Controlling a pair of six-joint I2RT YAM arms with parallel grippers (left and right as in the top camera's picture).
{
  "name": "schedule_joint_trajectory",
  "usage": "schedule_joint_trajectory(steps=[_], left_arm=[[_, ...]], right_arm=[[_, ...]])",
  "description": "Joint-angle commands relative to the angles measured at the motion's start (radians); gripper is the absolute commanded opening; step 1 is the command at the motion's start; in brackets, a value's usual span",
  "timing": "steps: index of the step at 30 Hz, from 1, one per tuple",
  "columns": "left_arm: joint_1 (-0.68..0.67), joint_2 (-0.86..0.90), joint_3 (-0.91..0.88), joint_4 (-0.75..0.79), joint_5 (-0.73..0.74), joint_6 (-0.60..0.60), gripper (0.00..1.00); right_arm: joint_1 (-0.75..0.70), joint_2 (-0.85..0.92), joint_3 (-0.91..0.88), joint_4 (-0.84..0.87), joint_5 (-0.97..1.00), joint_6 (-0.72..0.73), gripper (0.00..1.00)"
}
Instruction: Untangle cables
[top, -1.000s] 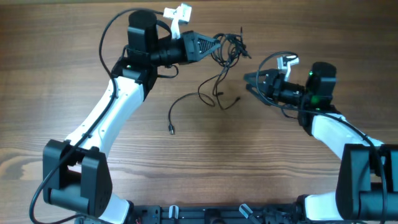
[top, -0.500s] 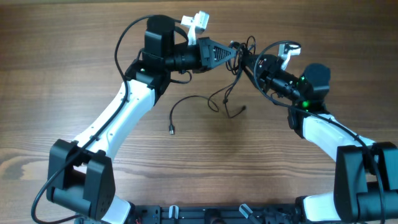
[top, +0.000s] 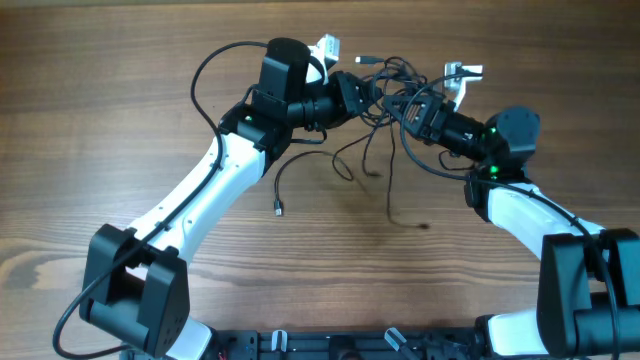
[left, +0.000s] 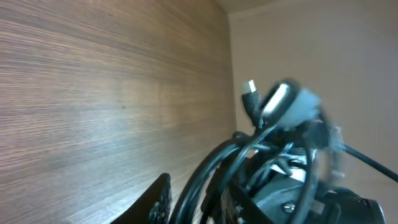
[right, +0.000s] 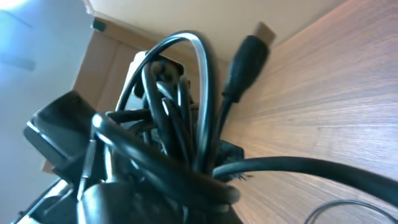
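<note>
Arms swung closer together, cables (top: 384, 72) lifted between, left jaws opening, right jaws cannot tell

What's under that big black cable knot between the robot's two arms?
Thin loose strands trail from the knot across the wooden table; one ends in a small plug. The spot right beneath the knot is hidden by it.

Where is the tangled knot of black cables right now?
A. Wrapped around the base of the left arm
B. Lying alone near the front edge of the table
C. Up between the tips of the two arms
C: the overhead view shows the knot of cables right between the left gripper and the right gripper, with loose strands trailing down onto the table.
</note>
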Motion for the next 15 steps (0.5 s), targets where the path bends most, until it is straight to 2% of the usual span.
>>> schedule_joint_trajectory(steps=[1,3,7,11,15], left_arm=[[0.032,0.001,0.003,0.010,0.021,0.009,0.31],[0.060,0.001,0.003,0.011,0.086,0.042,0.32],[0.076,0.001,0.003,0.011,0.220,0.195,0.36],[0.031,0.001,0.003,-0.030,0.205,0.323,0.41],[-0.021,0.001,0.003,-0.095,0.057,0.325,0.42]], right_arm=[[0.007,0.000,0.008,-0.048,-0.009,-0.142,0.05],[0.006,0.000,0.008,-0.068,-0.009,-0.206,0.04],[0.006,0.000,0.008,-0.083,-0.009,-0.223,0.04],[0.006,0.000,0.008,-0.084,-0.008,-0.224,0.04],[0.006,0.000,0.008,-0.089,-0.009,-0.224,0.04]])
